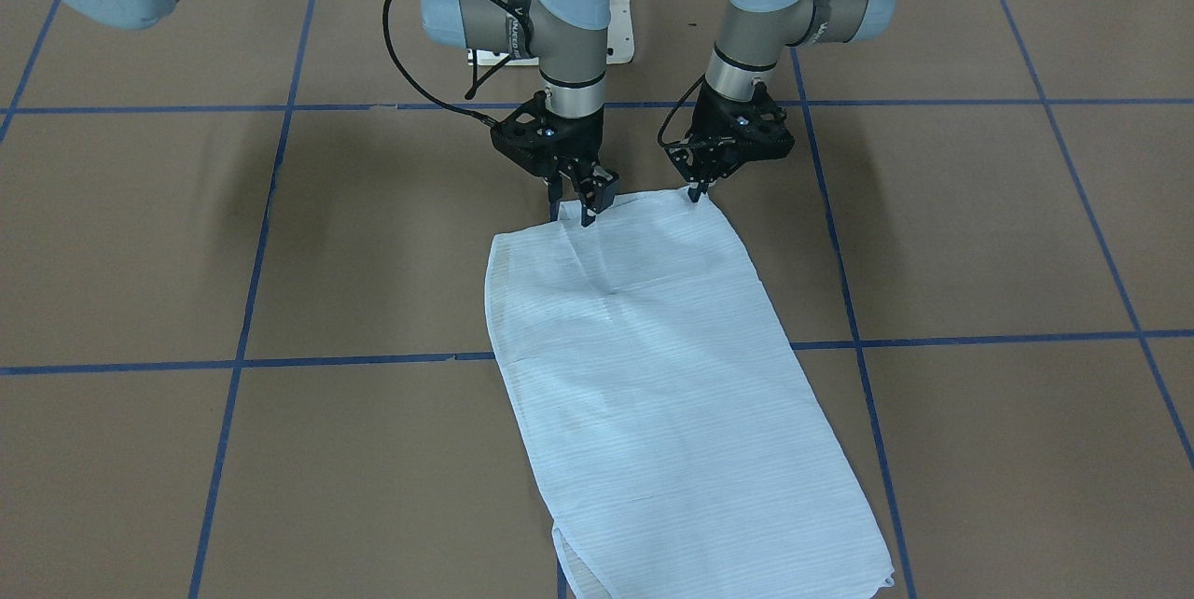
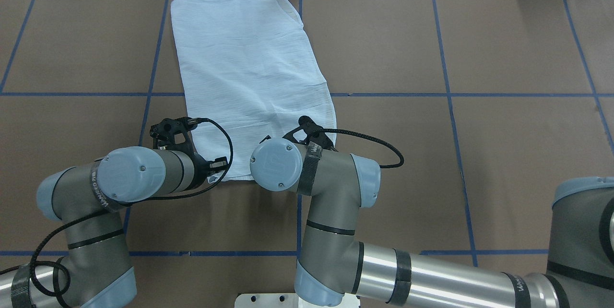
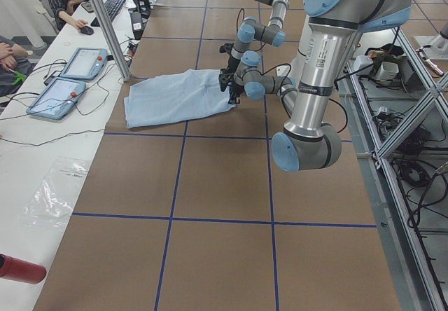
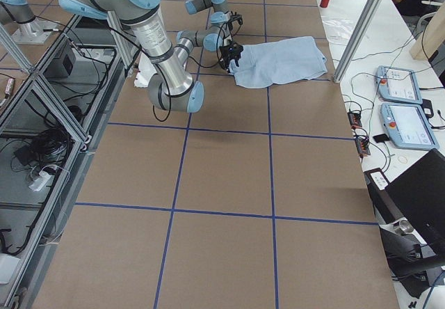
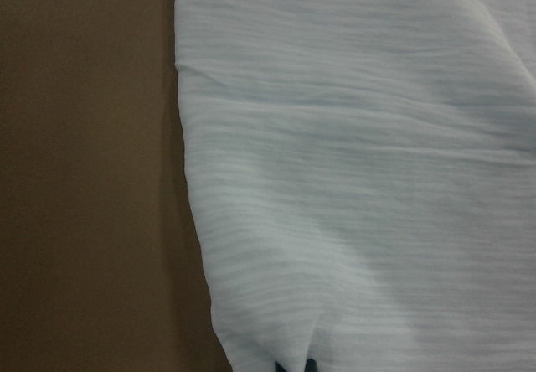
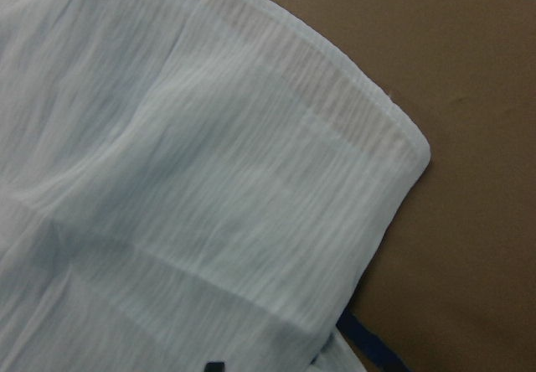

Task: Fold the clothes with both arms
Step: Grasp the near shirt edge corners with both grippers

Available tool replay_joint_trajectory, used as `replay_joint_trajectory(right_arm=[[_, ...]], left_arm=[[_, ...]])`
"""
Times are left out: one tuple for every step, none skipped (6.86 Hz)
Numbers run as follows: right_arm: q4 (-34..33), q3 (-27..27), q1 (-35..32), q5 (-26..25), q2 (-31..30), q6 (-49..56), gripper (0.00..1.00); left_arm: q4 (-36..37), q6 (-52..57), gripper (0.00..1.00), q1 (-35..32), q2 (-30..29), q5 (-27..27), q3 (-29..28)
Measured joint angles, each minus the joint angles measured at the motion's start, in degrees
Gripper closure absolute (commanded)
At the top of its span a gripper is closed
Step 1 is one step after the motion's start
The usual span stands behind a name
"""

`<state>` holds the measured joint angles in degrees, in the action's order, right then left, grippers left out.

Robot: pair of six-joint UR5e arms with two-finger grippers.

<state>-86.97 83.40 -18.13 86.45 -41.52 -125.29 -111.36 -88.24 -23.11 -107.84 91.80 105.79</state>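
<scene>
Upper centre, the left gripper (image 1: 695,195) pinches the cloth hem, with the right gripper (image 1: 575,210) still partly open at it; thin cloth could slip free when lifted.

Both arms were extended forward with wrists bent downward, end effectors side by side near the robot. The left end effector (image 1: 695,193) pointed straight down, its fingers drawn together on the cloth (image 1: 653,375) edge. The right end effector (image 1: 572,207) was likewise lowered, fingers partly open at the same near edge.
</scene>
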Motion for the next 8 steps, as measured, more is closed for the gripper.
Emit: replay_joint_trajectory(right_arm=[[-0.05, -0.91, 0.17, -0.11, 0.31, -0.21, 0.31], [-0.09, -1.25, 0.34, -0.20, 0.42, -0.27, 0.31], [-0.14, -1.41, 0.49, -0.27, 0.45, -0.30, 0.32], [-0.18, -1.54, 0.58, -0.30, 0.43, -0.29, 0.42], [-0.19, -1.65, 0.60, -0.32, 0.47, -0.27, 0.74], [-0.18, -1.75, 0.62, -0.33, 0.61, -0.29, 0.95], [-0.09, -1.82, 0.59, -0.54, 0.83, -0.39, 0.96], [0.01, -1.83, 0.56, -1.14, 0.94, -0.94, 0.95]], left_arm=[[0.00, 0.00, 1.00, -0.04, 0.00, 0.01, 0.10], [0.00, 0.01, 1.00, -0.10, 0.00, -0.02, 0.16], [0.00, 0.06, 1.00, -0.14, 0.00, -0.03, 0.18], [0.00, 0.08, 1.00, -0.16, 0.00, -0.04, 0.23], [0.00, 0.11, 1.00, -0.21, 0.00, -0.04, 0.24], [0.00, 0.15, 1.00, -0.24, 0.00, -0.04, 0.24], [0.00, 0.17, 1.00, -0.25, 0.01, -0.04, 0.26], [0.00, 0.17, 1.00, -0.27, 0.05, -0.04, 0.28]])
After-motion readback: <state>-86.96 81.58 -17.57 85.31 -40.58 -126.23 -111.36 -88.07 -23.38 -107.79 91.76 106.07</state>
